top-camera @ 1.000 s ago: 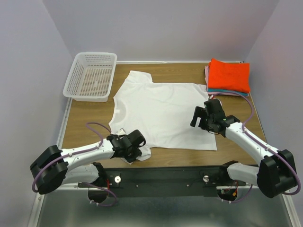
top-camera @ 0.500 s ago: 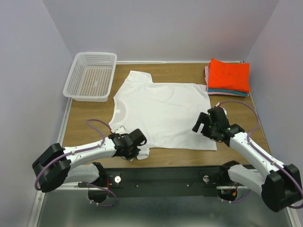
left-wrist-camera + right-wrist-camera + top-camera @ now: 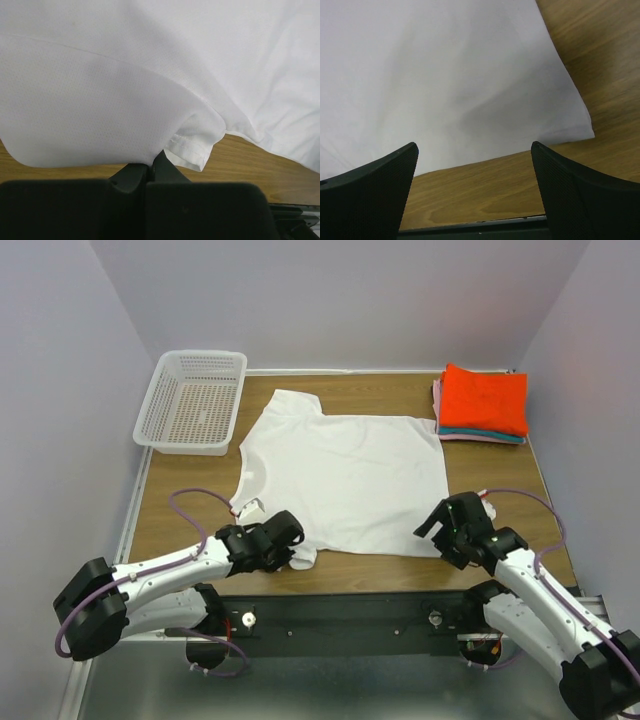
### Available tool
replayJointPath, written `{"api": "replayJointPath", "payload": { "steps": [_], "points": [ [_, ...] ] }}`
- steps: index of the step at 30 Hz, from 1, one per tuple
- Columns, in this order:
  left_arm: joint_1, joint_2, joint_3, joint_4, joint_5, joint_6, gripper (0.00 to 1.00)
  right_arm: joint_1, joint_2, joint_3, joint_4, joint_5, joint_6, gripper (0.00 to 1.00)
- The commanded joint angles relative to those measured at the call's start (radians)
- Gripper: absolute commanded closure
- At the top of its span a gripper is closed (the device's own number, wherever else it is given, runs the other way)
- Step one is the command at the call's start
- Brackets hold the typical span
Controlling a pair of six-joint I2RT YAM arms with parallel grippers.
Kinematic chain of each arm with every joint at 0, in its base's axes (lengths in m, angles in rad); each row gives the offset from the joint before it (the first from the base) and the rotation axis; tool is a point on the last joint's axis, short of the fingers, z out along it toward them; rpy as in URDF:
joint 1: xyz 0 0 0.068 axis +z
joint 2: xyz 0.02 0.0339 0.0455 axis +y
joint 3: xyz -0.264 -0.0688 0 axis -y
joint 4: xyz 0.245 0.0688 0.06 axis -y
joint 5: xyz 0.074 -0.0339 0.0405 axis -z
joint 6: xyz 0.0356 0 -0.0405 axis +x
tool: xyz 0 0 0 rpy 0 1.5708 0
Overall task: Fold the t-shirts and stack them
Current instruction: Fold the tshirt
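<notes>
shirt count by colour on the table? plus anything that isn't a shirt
white t-shirt, spread flat: 1
orange-red shirt, folded, top of the stack: 1
teal shirt, only its edge showing: 1
pink shirt, only its edge showing: 1
white mesh basket: 1
Total: 5 things, 4 of them shirts

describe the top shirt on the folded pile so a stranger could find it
Go to the far right corner of the brown wooden table. The bright orange-red folded t-shirt lies there on top; only thin edges of the teal shirt and pink shirt show beneath it.
</notes>
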Motion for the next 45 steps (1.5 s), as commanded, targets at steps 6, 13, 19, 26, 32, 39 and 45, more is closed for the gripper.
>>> {"api": "replayJointPath", "payload": {
  "steps": [6,13,19,26,32,39,45],
  "points": [
    [0.004,-0.059,-0.063,0.090,-0.067,-0.004,1.00,0.002,-0.005,-0.073,-0.024,0.084,0.135,0.02],
    [0.004,-0.059,-0.044,0.065,-0.101,-0.004,1.00,0.002,0.036,-0.093,0.037,0.120,0.131,0.20],
    [0.004,-0.062,-0.033,0.044,-0.129,-0.010,1.00,0.002,0.050,-0.076,0.047,0.157,0.109,0.60],
    [0.006,-0.074,-0.007,0.037,-0.178,-0.008,1.00,0.002,0.048,-0.030,0.047,0.165,0.060,0.94],
    [0.015,-0.062,0.054,0.028,-0.259,0.030,1.00,0.002,0.094,0.056,0.045,0.174,-0.001,0.99],
    [0.131,-0.025,0.095,0.141,-0.270,0.212,1.00,0.002,0.174,0.159,0.050,0.241,-0.056,0.99],
    [0.207,0.045,0.146,0.203,-0.267,0.328,1.00,0.002,0.257,0.231,0.086,0.285,-0.091,0.99]
  ]
}}
